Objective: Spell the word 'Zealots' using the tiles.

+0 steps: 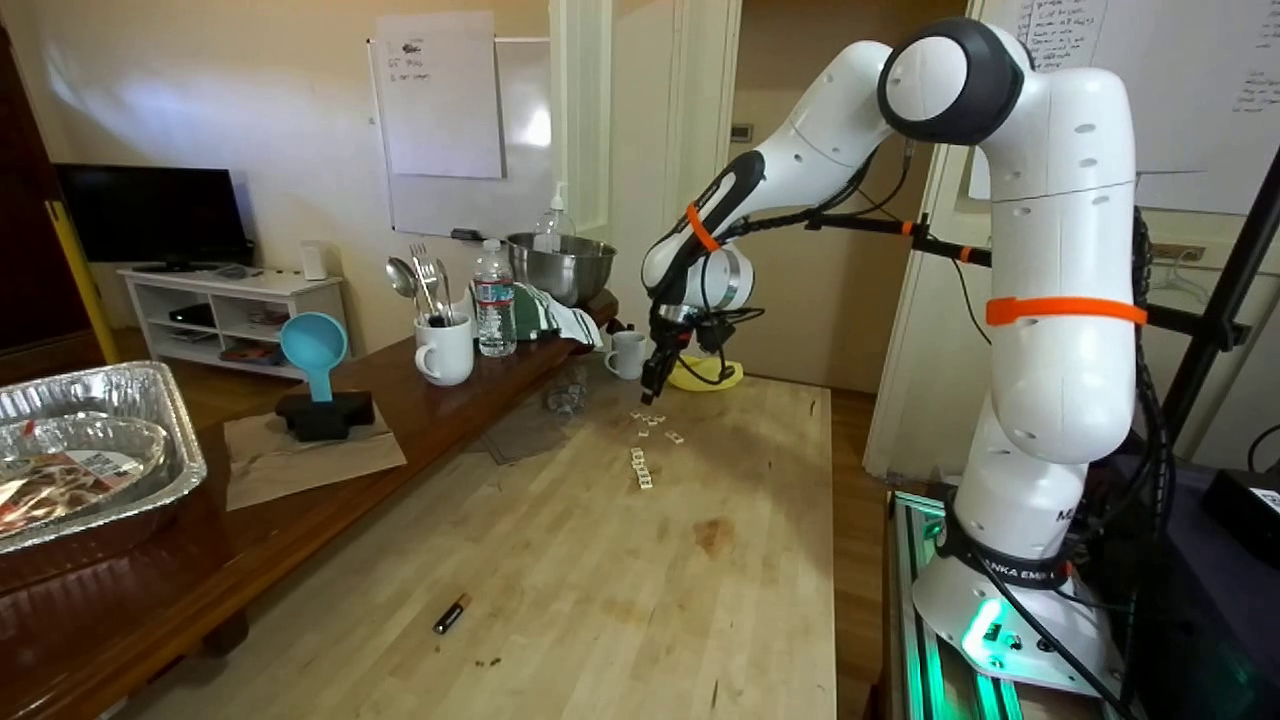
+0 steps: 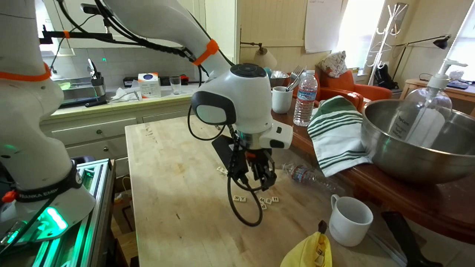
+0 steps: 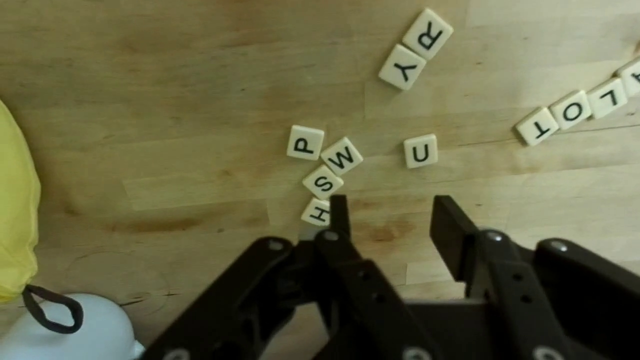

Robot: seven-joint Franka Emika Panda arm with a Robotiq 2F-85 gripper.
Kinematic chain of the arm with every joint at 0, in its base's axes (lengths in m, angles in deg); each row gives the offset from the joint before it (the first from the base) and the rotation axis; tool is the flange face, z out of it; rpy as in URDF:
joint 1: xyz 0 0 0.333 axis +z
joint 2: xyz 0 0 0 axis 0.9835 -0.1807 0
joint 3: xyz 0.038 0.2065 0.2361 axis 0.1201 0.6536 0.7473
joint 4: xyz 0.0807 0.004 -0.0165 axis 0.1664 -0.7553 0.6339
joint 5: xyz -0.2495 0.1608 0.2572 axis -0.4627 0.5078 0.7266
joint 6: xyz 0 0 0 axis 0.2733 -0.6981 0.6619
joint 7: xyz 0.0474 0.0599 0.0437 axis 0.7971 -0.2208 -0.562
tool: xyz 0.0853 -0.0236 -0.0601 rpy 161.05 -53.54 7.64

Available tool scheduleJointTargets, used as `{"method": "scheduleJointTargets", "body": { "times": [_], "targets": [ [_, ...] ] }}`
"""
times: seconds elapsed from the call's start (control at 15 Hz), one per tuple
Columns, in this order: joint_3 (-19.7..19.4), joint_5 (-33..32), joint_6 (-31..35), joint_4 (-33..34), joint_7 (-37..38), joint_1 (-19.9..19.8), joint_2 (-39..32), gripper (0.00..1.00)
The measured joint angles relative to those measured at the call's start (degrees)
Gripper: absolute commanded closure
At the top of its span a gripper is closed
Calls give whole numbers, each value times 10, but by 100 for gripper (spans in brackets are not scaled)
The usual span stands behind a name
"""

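Distally, the fingers (image 3: 452, 240) of the Robotiq gripper (image 3: 390, 217) stand spread and empty, with the S tile (image 3: 323, 182) (probably light, stiff and slick, best pinched by opposite edges) flat below on the wooden tabletop (image 3: 200, 75) between the W tile (image 3: 342, 156) and H tile (image 3: 315, 212), and the T-O-L-A row (image 3: 575, 108) farther off.

In my wrist view, the cream square tiles (image 3: 421, 151) lie on the pale wooden table (image 3: 200, 75), right of the yellow rounded object (image 3: 15, 210); in an exterior view, I see the white ceramic mug (image 2: 345, 226) right beside that object.
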Motion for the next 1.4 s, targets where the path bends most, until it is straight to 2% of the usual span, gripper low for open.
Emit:
{"method": "scheduleJointTargets", "body": {
  "times": [0.13,0.2,0.73,1.4],
  "targets": [
    [15,-1,10,19,0,-19,-25,98],
    [22,-3,13,27,0,-27,-35,100],
    [58,-32,23,68,0,-72,-91,100],
    [75,-63,23,76,0,-90,-102,100]
  ]
}}
